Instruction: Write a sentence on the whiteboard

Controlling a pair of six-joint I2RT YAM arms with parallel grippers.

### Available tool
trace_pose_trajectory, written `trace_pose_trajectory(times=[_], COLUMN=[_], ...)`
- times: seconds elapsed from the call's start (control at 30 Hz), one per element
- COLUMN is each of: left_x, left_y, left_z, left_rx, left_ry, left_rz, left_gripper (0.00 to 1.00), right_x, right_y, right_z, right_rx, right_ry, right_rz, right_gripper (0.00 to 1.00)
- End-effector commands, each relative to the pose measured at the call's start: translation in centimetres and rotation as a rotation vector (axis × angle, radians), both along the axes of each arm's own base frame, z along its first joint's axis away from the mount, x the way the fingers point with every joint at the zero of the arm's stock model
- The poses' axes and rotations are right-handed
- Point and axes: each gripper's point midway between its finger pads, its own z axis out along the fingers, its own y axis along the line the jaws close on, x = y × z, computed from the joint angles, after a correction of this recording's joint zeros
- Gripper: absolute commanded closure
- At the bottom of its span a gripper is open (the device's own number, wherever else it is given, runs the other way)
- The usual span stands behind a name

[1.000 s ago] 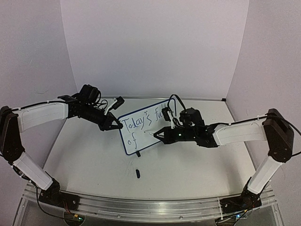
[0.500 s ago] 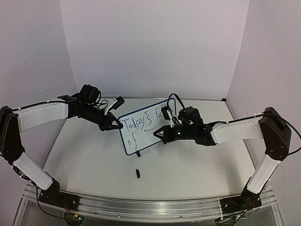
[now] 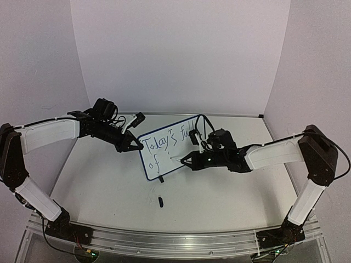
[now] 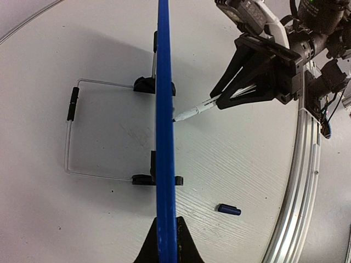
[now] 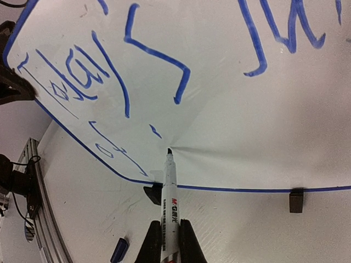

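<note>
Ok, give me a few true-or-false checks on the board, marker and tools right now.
1. The right tool holds the marker, tip at the board. True.
2. The left tool is open, clear of the board. False: it is shut on the board's left edge.
3. The cap lies on the table. True.
4. The board lies flat. False: it stands on its feet.
5. The second line reads "of light". False: only "of" and a small mark.

White table (image 3: 109,186) carries the standing whiteboard (image 3: 164,152); before it lies what looks like a pen cap (image 3: 160,201).
</note>
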Motion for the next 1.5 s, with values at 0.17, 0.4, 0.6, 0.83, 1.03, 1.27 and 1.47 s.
trace_pose_trajectory(times=[0.17,0.4,0.6,0.83,1.03,1.27,1.47], left_x=[-0.9,-1.0,-1.0,-1.0,-1.0,-1.0,-1.0], left_y=[0.2,0.2,0.2,0.2,0.2,0.2,0.2], left_z=[-2.1,-1.9,-1.9,-1.9,-1.9,-2.0,-2.0], left_rx=[0.069,0.067,0.067,0.067,0.068,0.069,0.07], left_ry=[0.061,0.06,0.057,0.059,0.059,0.06,0.059], left_rz=[-0.01,-0.01,-0.01,-0.01,-0.01,-0.01,-0.009], left_gripper=[1.0,1.0,1.0,1.0,1.0,1.0,1.0], right_x=[0.1,0.0,-0.3,0.7,1.0,1.4,1.7], right_y=[-0.1,-0.1,0.3,0.5,0.9,1.2,0.7], right_z=[-2.0,-0.4,2.1,3.4,3.6,3.6,2.5], right_rx=[-0.012,0.012,0.061,0.063,0.065,0.062,0.038], right_ry=[0.028,0.007,-0.02,-0.06,-0.07,-0.078,-0.069], right_rz=[-0.008,-0.002,0.022,-0.002,0.006,0.0,-0.024], right_gripper=[1.0,1.0,1.0,1.0,1.0,1.0,1.0])
